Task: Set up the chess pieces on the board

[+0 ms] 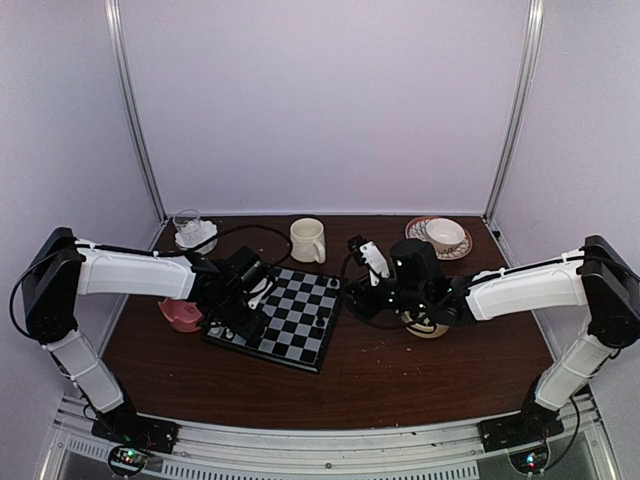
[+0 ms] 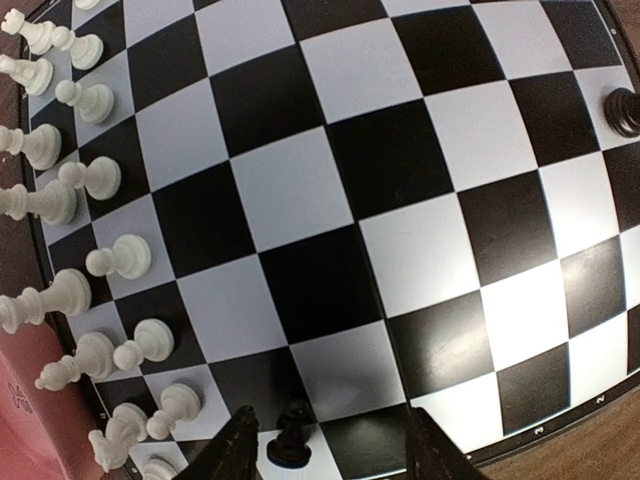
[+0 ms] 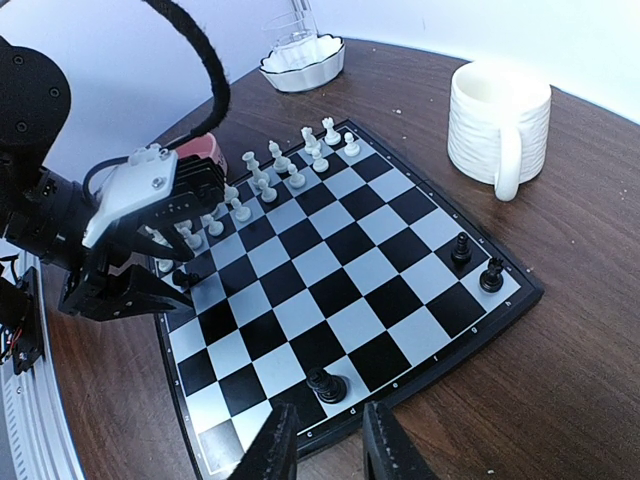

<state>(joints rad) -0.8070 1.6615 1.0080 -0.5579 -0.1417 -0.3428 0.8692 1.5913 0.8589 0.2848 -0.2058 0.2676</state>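
The board (image 1: pixel 300 318) lies mid-table between my arms. White chess pieces (image 2: pixel 88 180) stand in two rows along one edge, also shown in the right wrist view (image 3: pixel 270 175). My left gripper (image 2: pixel 335 455) is open just above the board's corner. A black pawn (image 2: pixel 290 440) stands on a square between its fingers, close to the left finger (image 2: pixel 235 452). My right gripper (image 3: pixel 330 450) is open and empty above the opposite board edge, just short of a black piece (image 3: pixel 327 385). Two more black pieces (image 3: pixel 476 262) stand near the far corner of that side.
A cream mug (image 1: pixel 308 240) stands behind the board. A clear glass with a white fluted dish is at the back left and a cup on a patterned saucer (image 1: pixel 440 237) at the back right. A pink bowl (image 1: pixel 180 315) sits left of the board. Another bowl (image 1: pixel 430 325) lies under my right arm.
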